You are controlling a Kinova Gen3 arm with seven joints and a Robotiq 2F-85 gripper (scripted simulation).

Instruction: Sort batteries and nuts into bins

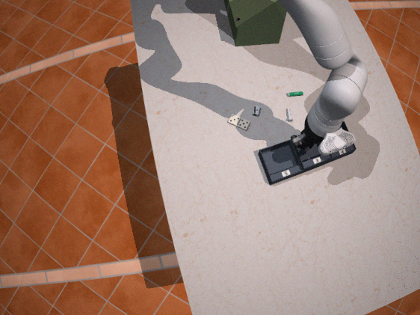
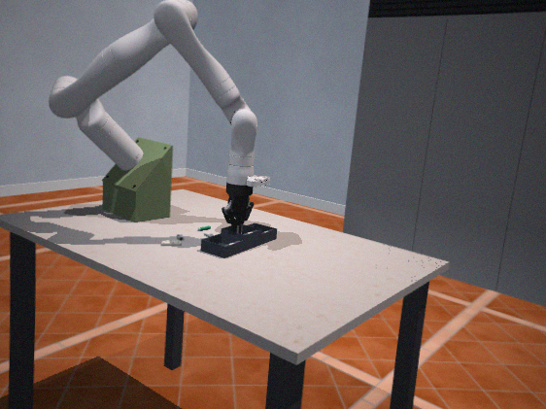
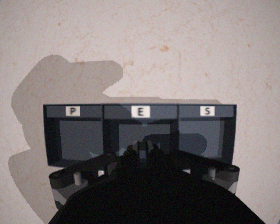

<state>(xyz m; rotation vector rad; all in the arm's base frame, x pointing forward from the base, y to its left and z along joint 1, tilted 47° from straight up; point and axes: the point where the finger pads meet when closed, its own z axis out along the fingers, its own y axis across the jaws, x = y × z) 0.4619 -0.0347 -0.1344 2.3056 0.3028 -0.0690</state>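
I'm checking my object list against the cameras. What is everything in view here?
green cylindrical battery: one, green, on the table behind the bins
silver bolt: one, grey, between battery and bins
small metal pencil sharpener: one, grey, left of the bolt
domino tile with black dots: one, beige, beside the sharpener
three-compartment bin tray: one, dark, marked P, E, S
stone-look table: one, pale
wedge-shaped pedestal: one, green, table's far end
tall cabinet: one, grey, by the wall
robot arm: one, white
fingers: black, shut, empty, over bin E
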